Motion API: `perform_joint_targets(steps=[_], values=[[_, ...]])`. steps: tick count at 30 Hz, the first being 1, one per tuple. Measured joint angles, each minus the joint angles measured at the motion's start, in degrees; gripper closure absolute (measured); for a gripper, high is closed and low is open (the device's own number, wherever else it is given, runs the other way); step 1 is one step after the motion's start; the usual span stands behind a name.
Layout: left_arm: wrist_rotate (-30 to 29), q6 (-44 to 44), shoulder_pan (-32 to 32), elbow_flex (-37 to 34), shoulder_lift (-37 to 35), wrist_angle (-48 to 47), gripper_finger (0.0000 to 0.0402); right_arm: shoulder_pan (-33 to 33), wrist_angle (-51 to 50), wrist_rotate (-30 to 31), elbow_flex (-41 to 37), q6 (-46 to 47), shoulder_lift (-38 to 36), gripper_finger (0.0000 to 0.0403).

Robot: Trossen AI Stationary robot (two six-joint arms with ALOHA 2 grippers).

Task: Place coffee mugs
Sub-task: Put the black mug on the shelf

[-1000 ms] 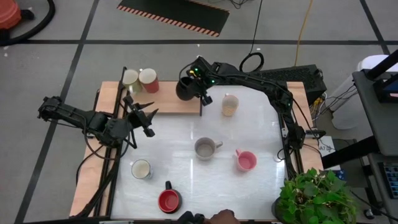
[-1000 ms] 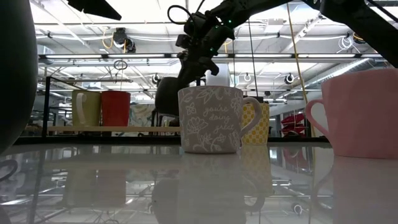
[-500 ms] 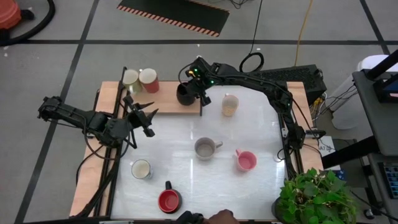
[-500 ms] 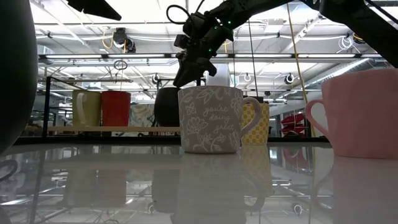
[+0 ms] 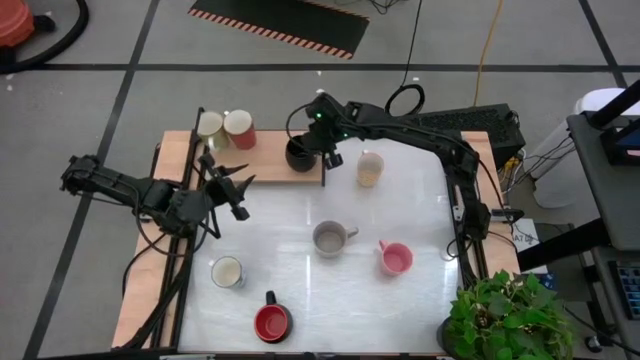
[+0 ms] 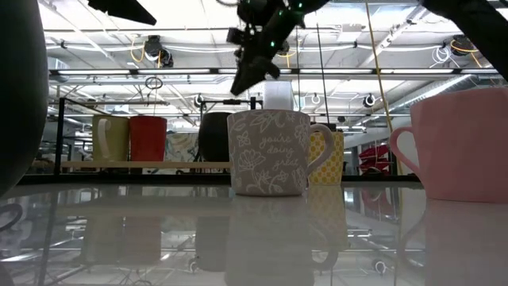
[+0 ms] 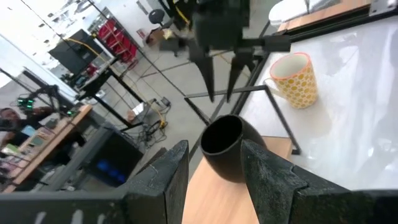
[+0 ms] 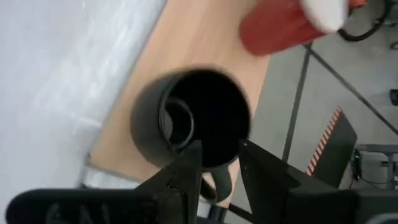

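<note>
One black mug (image 5: 299, 153) sits on the wooden shelf (image 5: 262, 158), right gripper (image 5: 323, 128) hovering spread just above it, left gripper (image 5: 236, 183) also spread by the worktop (image 5: 420, 220) edge.

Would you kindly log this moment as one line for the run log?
right gripper: open above black mug | black mug: on wooden shelf | left gripper: open, waiting at table's left

Wooden shelf (image 5: 265, 160): black mug (image 5: 298, 154) near right end, cream mug (image 5: 210, 125) and red mug (image 5: 240, 128) touching at left end; gap between passable.
</note>
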Motion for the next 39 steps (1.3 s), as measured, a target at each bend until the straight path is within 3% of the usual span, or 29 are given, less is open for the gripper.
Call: perform_joint_targets(steps=[6, 13, 16, 21, 32, 36, 39], values=[[8.64, 1.28, 4.7, -1.5, 0.89, 5.86, 0.025, 2.6, 0.4, 2.65, 0.02, 7.76, -1.89, 0.0302], [25.98, -0.34, 10.97, -2.06, 6.34, 6.55, 0.0251, 6.52, -0.55, 7.99, -2.54, 24.39, -3.74, 0.0302], [30.17, -0.2, 12.25, -2.06, 9.86, 6.64, 0.0269, 9.57, 0.96, 15.52, -8.96, 25.35, -6.46, 0.0302], [30.49, 1.1, 16.32, -2.06, 16.36, 7.37, 0.032, 15.38, 13.05, 28.94, -23.07, 23.28, -16.07, 0.0303], [30.05, 0.25, 27.83, -2.05, 27.03, 9.65, 0.0339, 22.22, 40.94, 31.86, -58.33, 23.95, -45.45, 0.0303], [32.26, 0.25, 30.88, -2.08, 30.35, 11.17, 0.0339, 24.9, 47.15, 39.27, -66.59, 18.89, -51.4, 0.0303], [33.0, 1.36, 32.76, -2.1, 32.47, 13.45, 0.0339, 26.99, 47.14, 44.03, -67.97, 15.86, -52.61, 0.0303]])
